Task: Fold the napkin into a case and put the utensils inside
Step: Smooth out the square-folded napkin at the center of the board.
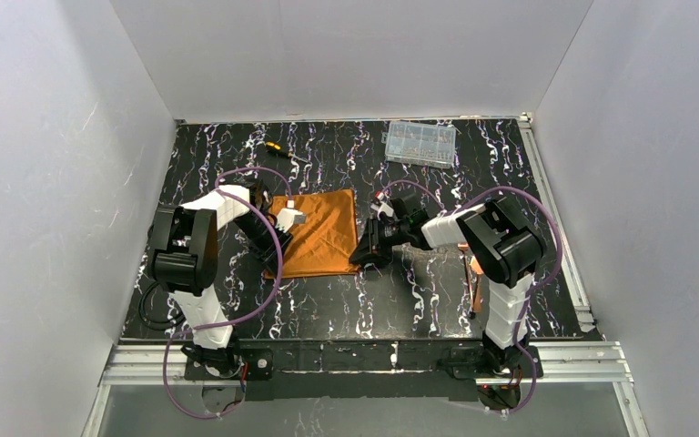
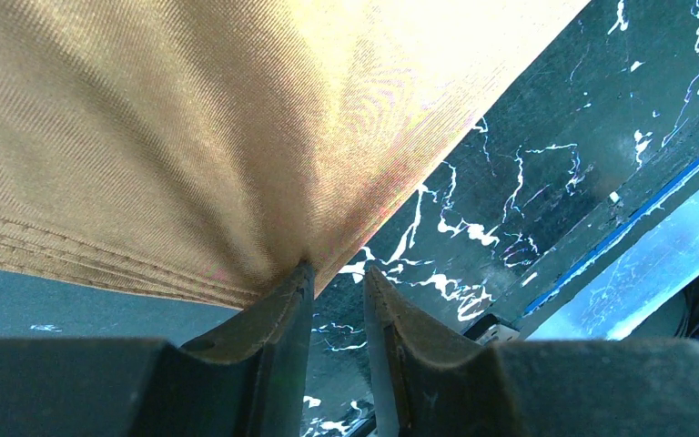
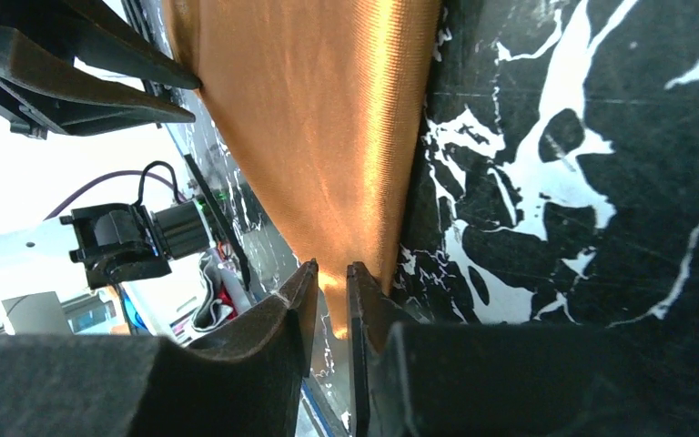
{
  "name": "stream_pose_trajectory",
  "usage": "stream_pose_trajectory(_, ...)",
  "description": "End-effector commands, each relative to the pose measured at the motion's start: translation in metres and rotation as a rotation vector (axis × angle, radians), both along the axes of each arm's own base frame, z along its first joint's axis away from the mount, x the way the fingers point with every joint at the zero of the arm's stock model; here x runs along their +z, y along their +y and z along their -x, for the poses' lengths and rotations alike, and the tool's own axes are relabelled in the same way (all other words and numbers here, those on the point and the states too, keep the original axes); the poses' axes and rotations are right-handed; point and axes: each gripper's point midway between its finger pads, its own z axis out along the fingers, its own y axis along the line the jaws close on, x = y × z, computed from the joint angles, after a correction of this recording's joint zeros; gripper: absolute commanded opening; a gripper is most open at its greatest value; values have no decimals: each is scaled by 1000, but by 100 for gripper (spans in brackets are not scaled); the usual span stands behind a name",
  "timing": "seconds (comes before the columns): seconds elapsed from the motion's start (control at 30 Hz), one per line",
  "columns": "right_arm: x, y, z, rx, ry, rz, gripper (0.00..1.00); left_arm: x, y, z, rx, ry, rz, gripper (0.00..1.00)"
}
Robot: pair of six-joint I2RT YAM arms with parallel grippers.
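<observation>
Left gripper [image 2: 337, 278] and right gripper [image 3: 330, 273] each at napkin [image 1: 320, 233] edge, jaws nearly together, probably for folding.

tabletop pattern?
Black with white marble-like veining on the table; clearest in the right wrist view, beside the rust-orange napkin.

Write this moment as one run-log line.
napkin: flat on table, partly folded | left gripper: at its corner | right gripper: at its edge | utensils: near right arm, not yet inside
</observation>
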Motion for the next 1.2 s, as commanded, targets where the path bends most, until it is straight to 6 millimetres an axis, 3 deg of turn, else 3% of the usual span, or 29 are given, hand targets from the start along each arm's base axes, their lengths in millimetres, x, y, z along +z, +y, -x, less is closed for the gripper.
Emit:
stream_pose_trajectory(0.0, -16, -7, -5, 5, -32, 49, 27, -2, 11, 0, -20, -10, -53, 27)
stream_pose_trajectory(0.1, -19, -10, -3, 12, -25, 65, 26, -3, 11, 1, -21, -6, -55, 27)
stream_pose_trajectory(0.2, 14, 3, -17, 22, -85, 2, 29, -3, 12, 1, -24, -6, -57, 27)
stream_pose_trajectory(0.33, 69, 30, -58, 24, -182, -82, 33, -4, 13, 1, -28, -12, -61, 27)
stream_pose_trajectory(0.47, 96, 52, -108, -8, -253, -118, 30, -4, 13, 1, -29, -21, -62, 27)
stream_pose_trajectory(0.6, 78, 53, -155, -84, -244, -103, 24, -3, 12, 0, -27, -22, -58, 27)
stream_pose_trajectory(0.73, 44, 48, -188, -140, -206, -82, 21, -3, 11, 0, -23, -19, -53, 27)
stream_pose_trajectory(1.0, 5, 30, -209, -187, -159, -49, 20, -1, 11, 0, -27, -29, -52, 27)
stream_pose_trajectory(1.17, 6, 30, -206, -184, -148, -97, 20, 0, 11, 0, -25, -30, -51, 27)
